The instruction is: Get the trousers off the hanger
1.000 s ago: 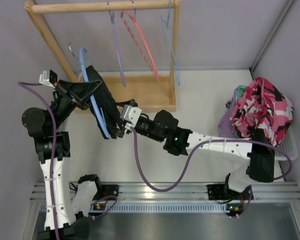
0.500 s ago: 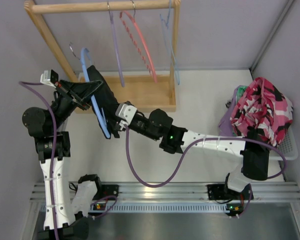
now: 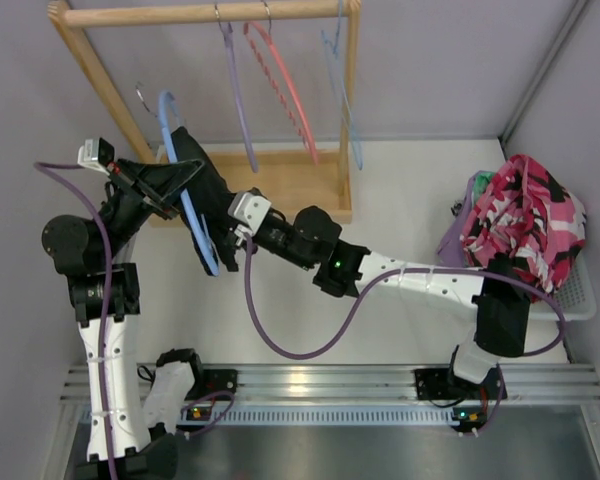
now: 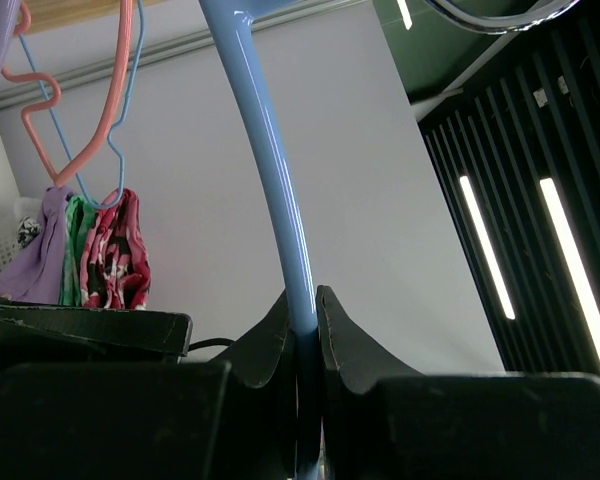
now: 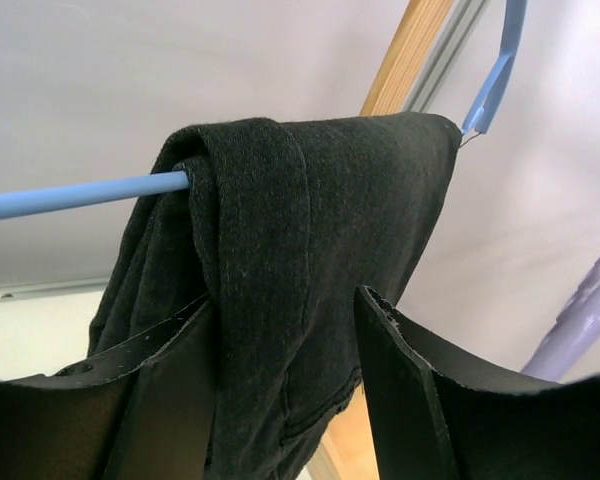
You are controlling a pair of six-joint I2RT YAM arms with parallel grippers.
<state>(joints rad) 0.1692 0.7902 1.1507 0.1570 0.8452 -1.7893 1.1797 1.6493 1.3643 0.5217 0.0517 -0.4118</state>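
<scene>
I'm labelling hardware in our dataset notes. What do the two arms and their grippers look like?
Both the left arm and right arm have white links and black joints, each trailed by a purple cable. A green light glows on the right arm. The left gripper and right gripper have black wedge-shaped fingers.

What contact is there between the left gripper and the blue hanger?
Touching: the left wrist view shows the left gripper shut on the hanger, no gap.
</scene>
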